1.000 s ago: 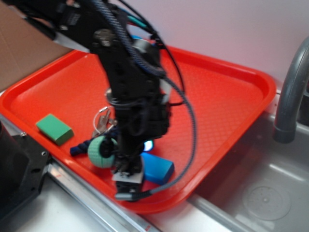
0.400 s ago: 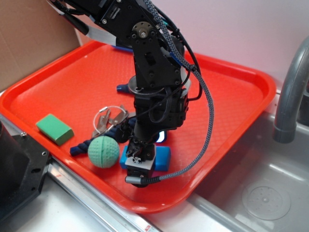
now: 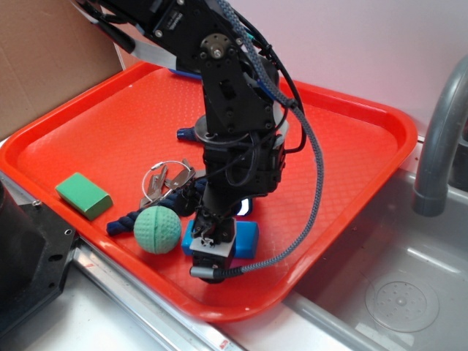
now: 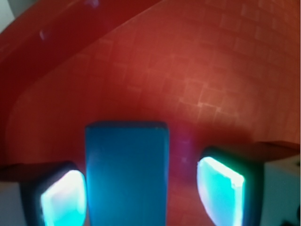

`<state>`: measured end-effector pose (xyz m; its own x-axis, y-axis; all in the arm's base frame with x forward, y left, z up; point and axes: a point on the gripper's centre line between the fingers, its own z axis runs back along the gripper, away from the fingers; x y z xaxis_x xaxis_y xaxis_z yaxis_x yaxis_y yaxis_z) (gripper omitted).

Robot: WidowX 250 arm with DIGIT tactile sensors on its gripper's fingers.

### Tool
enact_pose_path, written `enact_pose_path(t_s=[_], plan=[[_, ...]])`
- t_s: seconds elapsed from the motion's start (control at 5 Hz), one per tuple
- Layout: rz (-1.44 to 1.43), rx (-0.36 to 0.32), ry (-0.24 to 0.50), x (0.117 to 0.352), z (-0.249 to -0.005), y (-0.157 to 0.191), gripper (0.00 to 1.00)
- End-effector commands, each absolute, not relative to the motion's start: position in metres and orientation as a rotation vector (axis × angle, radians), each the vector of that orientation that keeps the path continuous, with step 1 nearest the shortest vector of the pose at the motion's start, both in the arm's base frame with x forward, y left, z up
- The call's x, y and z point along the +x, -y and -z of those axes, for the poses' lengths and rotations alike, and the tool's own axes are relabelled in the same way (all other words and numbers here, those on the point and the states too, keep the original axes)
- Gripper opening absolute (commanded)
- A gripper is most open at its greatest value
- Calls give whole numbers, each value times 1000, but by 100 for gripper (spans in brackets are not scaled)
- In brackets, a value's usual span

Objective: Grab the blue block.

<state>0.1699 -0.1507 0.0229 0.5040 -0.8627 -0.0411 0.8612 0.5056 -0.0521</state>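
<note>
The blue block [image 3: 247,238] lies flat on the red tray [image 3: 351,146] near its front edge, partly hidden by my gripper [image 3: 212,245], which is lowered straight over it. In the wrist view the blue block [image 4: 126,174] stands between my two glowing fingertips. The left fingertip [image 4: 63,197] is right beside the block's side. The right fingertip [image 4: 221,188] stands apart from it, with bare tray between. The jaws are open and hold nothing.
A green ball [image 3: 157,229] sits just left of the gripper, touching a dark blue rope [image 3: 124,219]. Keys on a ring [image 3: 161,179] lie behind it. A green block [image 3: 84,195] lies at the tray's left. A grey faucet [image 3: 439,131] and sink [image 3: 395,292] are to the right.
The arm swung back and upright and came down over the blue block within the first half second. Since then almost nothing has moved.
</note>
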Motion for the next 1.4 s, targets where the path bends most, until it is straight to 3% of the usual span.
enact_pose_path(t_s=[0.0, 0.2, 0.6, 0.8, 1.0, 1.2], plan=[[990, -35, -28, 152, -10, 157, 100], [988, -37, -33, 148, -8, 159, 0], [991, -28, -42, 141, -10, 163, 0], [970, -6, -18, 145, -30, 161, 0], [782, 42, 48, 167, -78, 137, 0], [530, -25, 135, 185, -126, 79, 0]])
